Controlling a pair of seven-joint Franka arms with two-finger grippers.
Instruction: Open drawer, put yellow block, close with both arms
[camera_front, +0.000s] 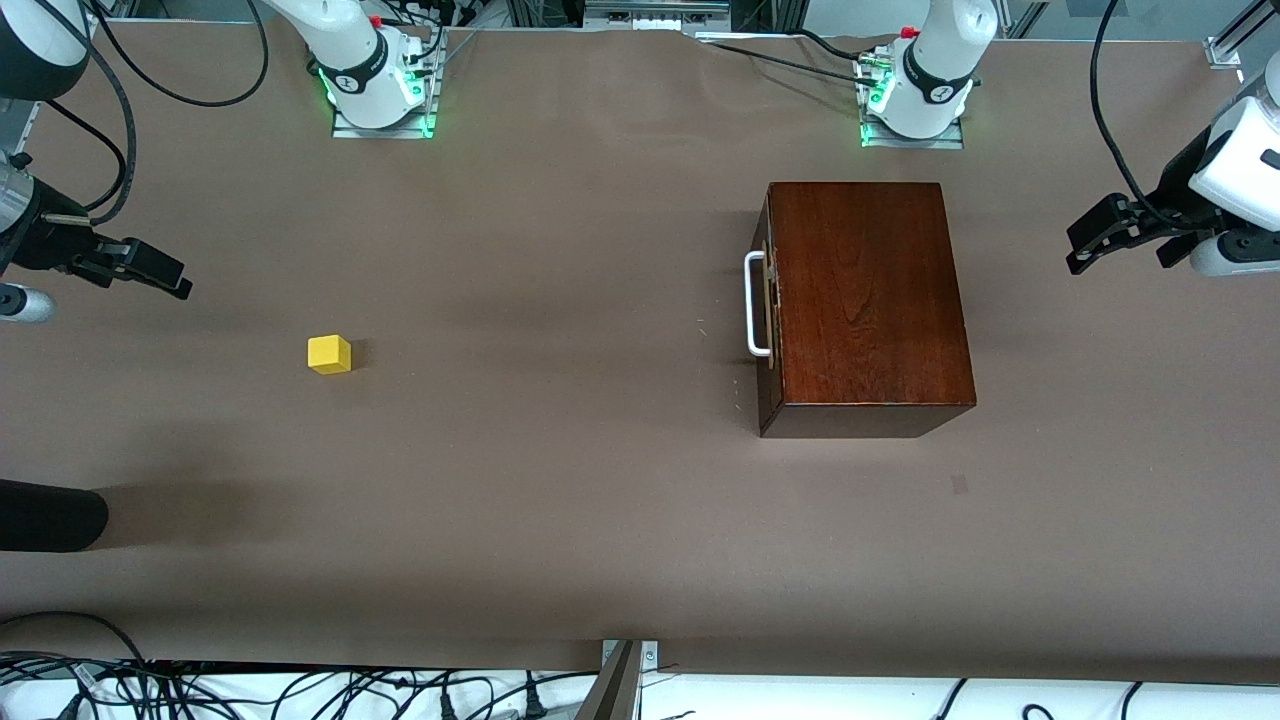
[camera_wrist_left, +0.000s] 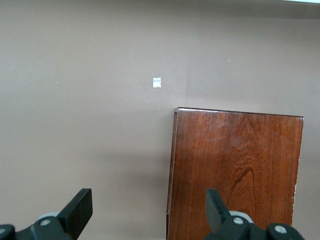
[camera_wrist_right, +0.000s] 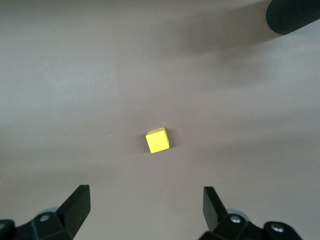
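Note:
The dark reddish-brown wooden box (camera_front: 865, 300) stands toward the left arm's end of the table. Its drawer is shut, and the white bar handle (camera_front: 755, 305) faces the right arm's end. The yellow block (camera_front: 329, 354) lies alone on the table toward the right arm's end. My left gripper (camera_front: 1080, 245) is open and empty, up over the table at the left arm's end. Its wrist view shows the box top (camera_wrist_left: 235, 175) past the open gripper (camera_wrist_left: 147, 207). My right gripper (camera_front: 165, 272) is open and empty, up near the block. Its wrist view shows the block (camera_wrist_right: 157, 140) past the open gripper (camera_wrist_right: 145, 207).
A black rounded object (camera_front: 50, 515) reaches in at the right arm's end, nearer the front camera than the block; it also shows in the right wrist view (camera_wrist_right: 292, 15). A small pale mark (camera_front: 959, 485) is on the brown table cover (camera_front: 560, 480).

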